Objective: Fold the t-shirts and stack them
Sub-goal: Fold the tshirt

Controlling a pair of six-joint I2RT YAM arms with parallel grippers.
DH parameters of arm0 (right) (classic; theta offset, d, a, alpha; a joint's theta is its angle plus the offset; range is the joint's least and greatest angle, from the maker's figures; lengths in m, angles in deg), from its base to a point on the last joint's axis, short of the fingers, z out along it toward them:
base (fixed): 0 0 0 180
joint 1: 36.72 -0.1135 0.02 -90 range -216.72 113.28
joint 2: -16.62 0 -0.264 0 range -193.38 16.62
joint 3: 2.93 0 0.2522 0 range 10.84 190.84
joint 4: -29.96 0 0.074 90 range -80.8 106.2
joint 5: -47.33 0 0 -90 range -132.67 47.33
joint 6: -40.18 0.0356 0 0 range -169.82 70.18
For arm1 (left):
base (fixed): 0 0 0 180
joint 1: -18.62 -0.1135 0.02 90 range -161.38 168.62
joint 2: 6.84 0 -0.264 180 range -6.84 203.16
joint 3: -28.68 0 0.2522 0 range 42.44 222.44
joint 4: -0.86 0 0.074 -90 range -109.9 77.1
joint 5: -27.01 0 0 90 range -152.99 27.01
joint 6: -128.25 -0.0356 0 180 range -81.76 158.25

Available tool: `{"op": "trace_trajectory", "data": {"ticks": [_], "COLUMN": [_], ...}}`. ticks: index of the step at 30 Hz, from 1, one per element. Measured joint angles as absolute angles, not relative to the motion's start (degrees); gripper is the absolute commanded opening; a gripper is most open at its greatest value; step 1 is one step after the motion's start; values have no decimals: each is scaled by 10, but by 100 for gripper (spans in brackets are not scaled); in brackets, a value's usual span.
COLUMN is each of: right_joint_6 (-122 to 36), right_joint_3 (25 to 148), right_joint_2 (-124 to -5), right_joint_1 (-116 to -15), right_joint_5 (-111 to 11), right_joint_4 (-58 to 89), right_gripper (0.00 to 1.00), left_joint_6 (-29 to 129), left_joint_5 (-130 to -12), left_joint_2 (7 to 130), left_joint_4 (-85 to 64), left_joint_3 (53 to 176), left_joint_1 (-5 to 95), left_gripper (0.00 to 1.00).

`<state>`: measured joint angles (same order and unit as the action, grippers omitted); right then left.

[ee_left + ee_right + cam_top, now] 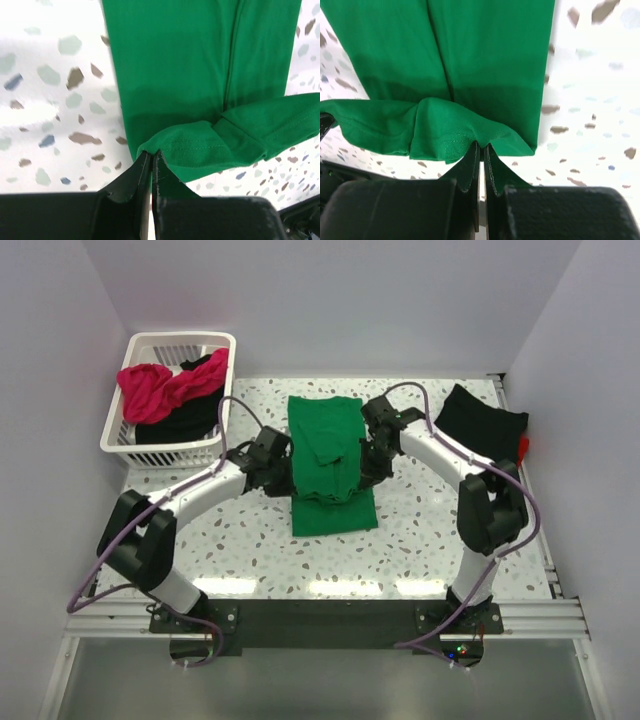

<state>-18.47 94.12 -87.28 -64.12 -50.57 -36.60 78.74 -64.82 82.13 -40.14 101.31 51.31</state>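
The bright green t-shirt (327,455) lies as a long folded strip in the middle of the table. Its near end is lifted and doubled over the rest. My left gripper (283,472) is shut on the green t-shirt's left hem corner (165,147); its tips (152,156) pinch the cloth. My right gripper (366,468) is shut on the right hem corner (465,132), with the tips (481,146) closed on the fold. Black and magenta-pink t-shirts (165,390) fill the basket. A folded black t-shirt (483,418) lies at the right, with a bit of red t-shirt (523,447) beside it.
The white slatted basket (122,440) stands at the back left of the speckled table (420,540). White walls close in the left, back and right sides. The arm bases sit on a rail at the near edge.
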Motion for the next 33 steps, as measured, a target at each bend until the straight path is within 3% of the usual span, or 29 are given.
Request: {"op": "trace_trajectory", "data": {"ticks": [21, 23, 24, 25, 26, 27, 30, 33], "right_joint_6": [-213, -214, -214, -214, -213, -210, -215, -215], "right_joint_3": [1129, 1139, 1146, 1151, 1158, 1163, 1179, 1189], "right_joint_2": [-1043, -1052, -1057, -1061, -1067, -1072, -1084, -1087], "right_joint_1": [-590, -585, -583, -581, -578, -576, -568, -561], "right_joint_5": [-494, -494, -494, -494, -494, -494, -493, -493], "right_joint_4": [-376, -378, -380, -381, -382, -383, -388, -390], "right_gripper": [0, 0, 6, 15, 35, 43, 57, 60], "left_joint_6": [713, 710, 705, 702, 701, 699, 701, 701], "left_joint_5": [-718, -719, -719, -719, -718, -716, -709, -701], "left_joint_2": [1018, 1029, 1032, 1036, 1038, 1038, 1038, 1033], "left_joint_4": [-383, -384, -384, -386, -387, -388, -389, -392], "left_joint_3": [1191, 1201, 1205, 1210, 1215, 1217, 1221, 1220], "left_joint_1": [411, 408, 407, 405, 403, 401, 396, 394], "left_gripper": [1, 17, 36, 43, 50, 59, 68, 71]}}
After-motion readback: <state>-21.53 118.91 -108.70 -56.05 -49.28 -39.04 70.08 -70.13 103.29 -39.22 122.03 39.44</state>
